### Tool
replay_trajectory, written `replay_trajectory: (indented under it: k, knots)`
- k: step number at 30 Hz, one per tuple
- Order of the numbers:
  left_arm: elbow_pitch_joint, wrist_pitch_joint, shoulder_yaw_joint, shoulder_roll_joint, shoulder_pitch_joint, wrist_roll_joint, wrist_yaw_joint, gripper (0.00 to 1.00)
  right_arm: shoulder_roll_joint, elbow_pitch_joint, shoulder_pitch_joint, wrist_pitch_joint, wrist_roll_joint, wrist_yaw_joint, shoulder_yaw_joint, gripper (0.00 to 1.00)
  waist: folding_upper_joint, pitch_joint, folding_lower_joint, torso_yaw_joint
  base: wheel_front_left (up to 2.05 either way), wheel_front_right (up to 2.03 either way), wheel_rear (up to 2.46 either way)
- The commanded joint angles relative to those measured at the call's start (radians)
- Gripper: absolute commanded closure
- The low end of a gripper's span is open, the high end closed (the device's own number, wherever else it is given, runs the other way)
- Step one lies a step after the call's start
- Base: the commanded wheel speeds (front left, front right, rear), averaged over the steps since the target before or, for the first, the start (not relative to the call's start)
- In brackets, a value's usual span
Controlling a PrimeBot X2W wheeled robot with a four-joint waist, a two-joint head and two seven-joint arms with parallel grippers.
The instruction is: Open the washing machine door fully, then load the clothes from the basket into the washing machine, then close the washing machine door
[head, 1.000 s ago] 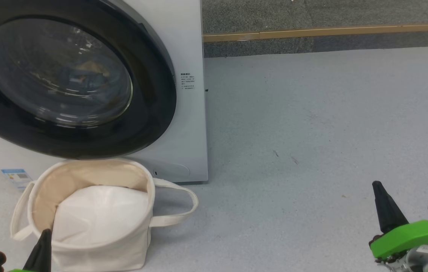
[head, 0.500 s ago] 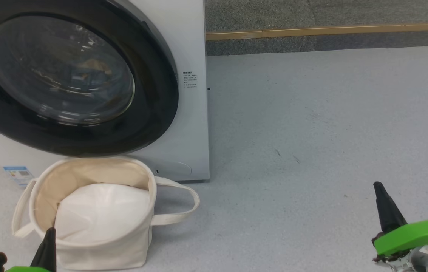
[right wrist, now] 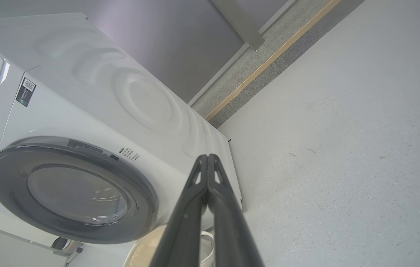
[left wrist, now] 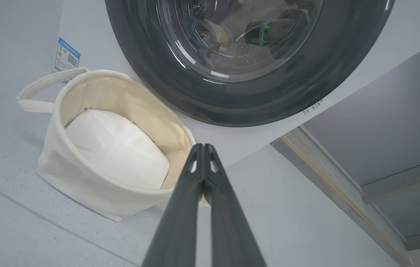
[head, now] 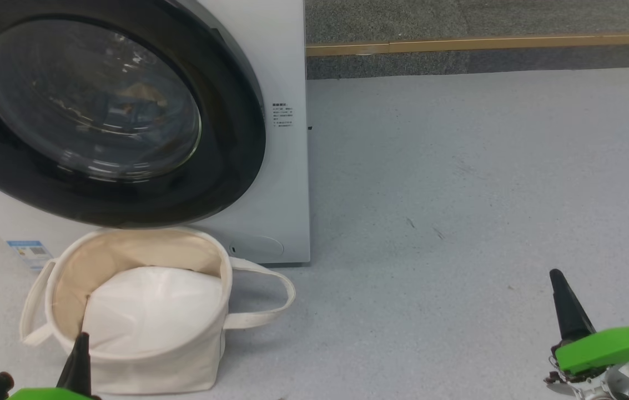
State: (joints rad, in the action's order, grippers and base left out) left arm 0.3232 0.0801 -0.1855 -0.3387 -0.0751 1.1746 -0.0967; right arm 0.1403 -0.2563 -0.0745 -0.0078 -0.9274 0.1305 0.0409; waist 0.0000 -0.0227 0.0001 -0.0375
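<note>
Both grippers are pinched fully together and carry nothing. My left gripper [head: 81, 344] sits at 7 o'clock in the head view, its tip just in front of the basket [head: 153, 366]. My right gripper [head: 557, 279] sits at 4 o'clock over bare floor [head: 458, 194], well apart from everything.

The washing machine door [head: 92, 105], at 10 o'clock, looks flat against the washing machine [head: 286, 183]. I can see no gap along its black rim from the right wrist view. The basket stands just below the door and shows a white liner [head: 147, 311] and no printed fabric. Behind the glass in the left wrist view there are blurred pale and brownish shapes, which I take to be the clothes [left wrist: 215, 35]. I cannot make out the print.

So I judge that loading is done and the closing step is at its end. To finish it well I would confirm the latch and not trust the look of it. That means 1 firm, square push with closed fingertips on the rim at its 3 o'clock side, opposite the hinge, never on the glass. I would approach from above the basket handles so nothing snags.
</note>
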Motion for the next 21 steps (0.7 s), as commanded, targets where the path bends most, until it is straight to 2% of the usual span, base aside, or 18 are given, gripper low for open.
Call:
replay_trajectory:
  k: [1,21]
  knots:
    - [-0.031,-0.008,0.047,-0.004,-0.042,0.021,-0.007,1.0,0.007,0.028,-0.04,0.009,-0.033,0.0,0.001,1.0,0.0,0.001,0.0,0.001,0.0,0.0,0.0]
    - [-0.045,-0.061,0.12,0.08,-0.039,0.144,-0.015,1.0,-0.022,0.023,-0.038,0.042,-0.224,0.0,0.022,1.0,0.0,0.008,0.0,0.012,0.0,0.0,0.0]
